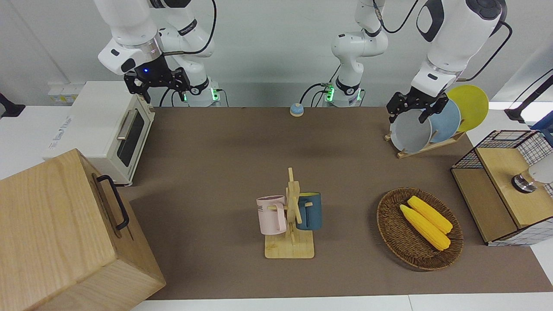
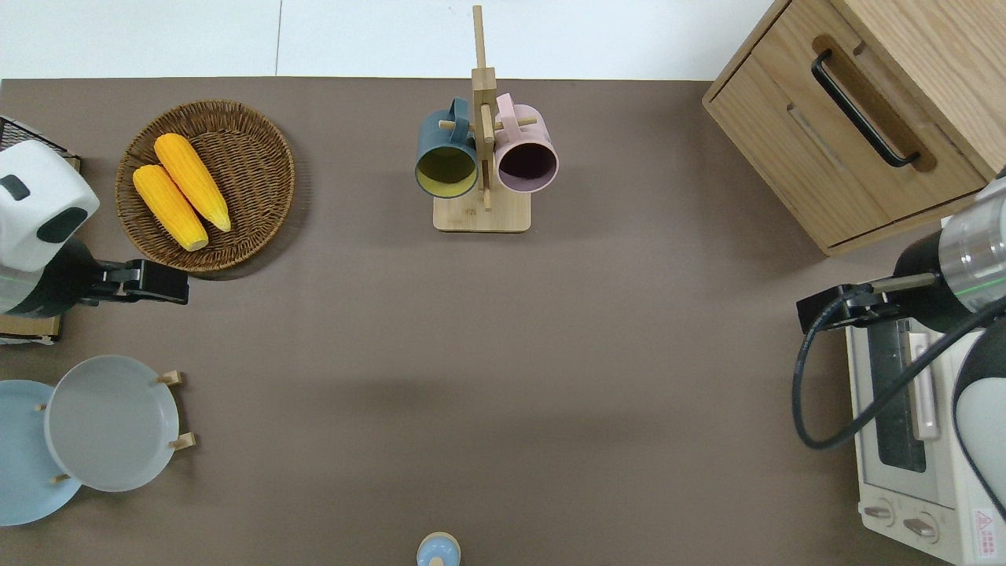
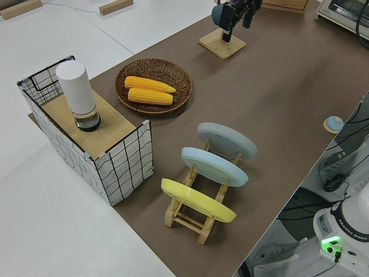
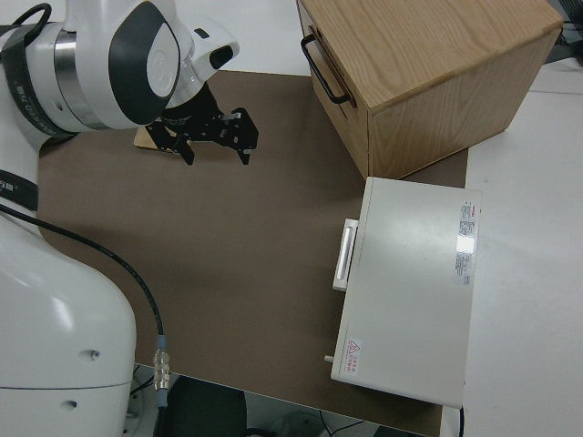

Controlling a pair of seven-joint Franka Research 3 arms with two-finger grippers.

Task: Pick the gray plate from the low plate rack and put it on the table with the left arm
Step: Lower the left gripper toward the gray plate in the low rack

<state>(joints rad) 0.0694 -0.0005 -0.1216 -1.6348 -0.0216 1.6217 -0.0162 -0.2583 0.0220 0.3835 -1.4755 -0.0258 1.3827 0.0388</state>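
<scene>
The gray plate (image 1: 409, 133) leans in the end slot of the low plate rack (image 1: 425, 147), on the side toward the table's middle; it also shows in the overhead view (image 2: 110, 424) and the left side view (image 3: 226, 141). The rack (image 3: 190, 216) stands on the brown table (image 1: 224, 172) at the left arm's end. My left gripper (image 1: 407, 118) hangs open and empty in the air. In the overhead view the left gripper (image 2: 148, 282) is over bare mat between the wicker basket and the rack. My right gripper (image 1: 157, 84) is parked and open (image 4: 214, 146).
A light blue plate (image 1: 446, 121) and a yellow plate (image 1: 470, 106) share the rack. A wicker basket (image 1: 391, 224) holds corn. A mug stand (image 1: 290, 216) with two cups stands mid-table. A wire basket (image 1: 492, 185), a toaster oven (image 1: 108, 129), a wooden cabinet (image 1: 56, 233) and a small bell (image 1: 296, 109) are around.
</scene>
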